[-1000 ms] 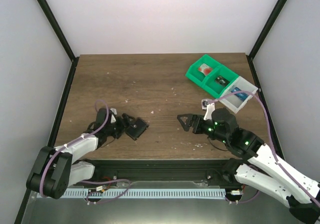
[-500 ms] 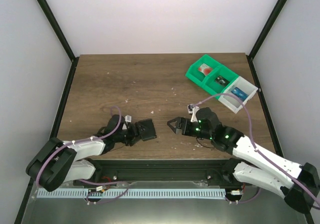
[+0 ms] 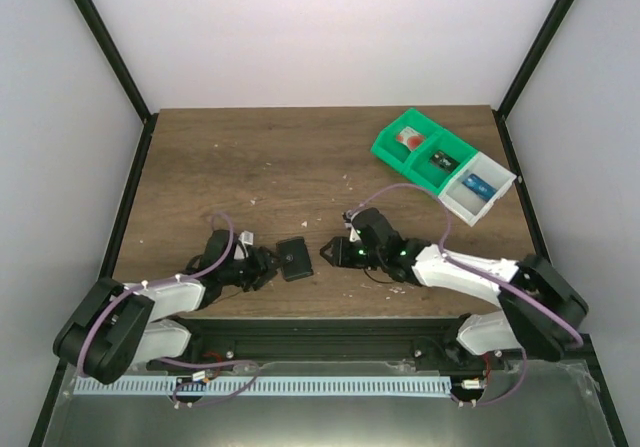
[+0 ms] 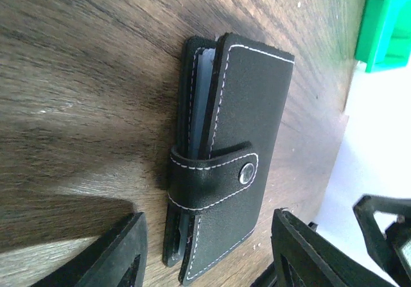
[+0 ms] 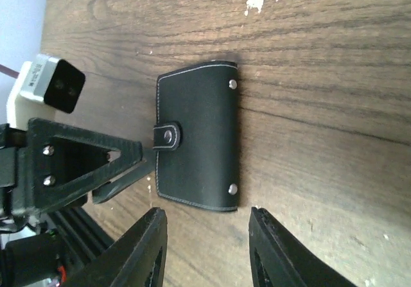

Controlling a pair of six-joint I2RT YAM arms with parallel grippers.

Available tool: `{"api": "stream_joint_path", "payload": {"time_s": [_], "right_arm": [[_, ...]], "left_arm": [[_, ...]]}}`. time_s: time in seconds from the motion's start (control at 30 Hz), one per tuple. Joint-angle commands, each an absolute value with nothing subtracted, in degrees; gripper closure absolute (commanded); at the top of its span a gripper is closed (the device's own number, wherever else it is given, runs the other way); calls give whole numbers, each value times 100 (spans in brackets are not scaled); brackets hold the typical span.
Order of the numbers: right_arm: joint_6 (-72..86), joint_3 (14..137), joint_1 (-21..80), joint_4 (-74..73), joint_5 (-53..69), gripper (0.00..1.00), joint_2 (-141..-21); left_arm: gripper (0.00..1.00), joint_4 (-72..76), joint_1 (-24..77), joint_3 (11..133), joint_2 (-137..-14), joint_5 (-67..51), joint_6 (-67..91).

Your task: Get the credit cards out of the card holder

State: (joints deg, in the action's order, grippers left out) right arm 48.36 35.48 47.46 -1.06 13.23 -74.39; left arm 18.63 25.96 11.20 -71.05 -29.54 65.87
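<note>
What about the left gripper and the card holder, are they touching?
Cannot tell. The left wrist view shows the card holder between the open fingers of the left gripper, with only dark slivers either side; neither gap nor contact is plain.

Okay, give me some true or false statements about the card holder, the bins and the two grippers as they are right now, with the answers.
1. The card holder is shut, its strap snapped over. True.
2. The card holder sits inside the green bin. False: it lies on the wooden table, near the front edge.
3. The right gripper is clamped on the holder. False: its jaws stand open, with the holder just ahead of them.
4. The left gripper and the right gripper face the holder from opposite sides. True.
5. A white bin adjoins the green bin at the far right. True.
</note>
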Motion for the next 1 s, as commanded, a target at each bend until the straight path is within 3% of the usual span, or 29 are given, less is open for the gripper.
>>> {"api": "stream_joint_path", "payload": {"time_s": [0.0, 0.23, 0.73, 0.83, 0.97], "right_arm": [[4460, 3992, 4781, 404, 1417, 64, -8090], [4403, 4286, 4781, 919, 2024, 65, -9137], [4369, 4623, 4779, 1285, 2355, 67, -10189], [4346, 4628, 4781, 1301, 2403, 74, -10220], [4354, 4616, 4781, 1345, 2443, 75, -10242]], "left_arm": [[46, 1880, 2558, 1112, -7233, -3183, 6164], [59, 1804, 2558, 1219, -7418, -3074, 5868], [61, 1851, 2558, 1249, -7507, -3000, 5766], [62, 1889, 2558, 1265, -7585, -3035, 5761], [65, 1931, 2558, 1279, -7690, -3051, 5734]]}}
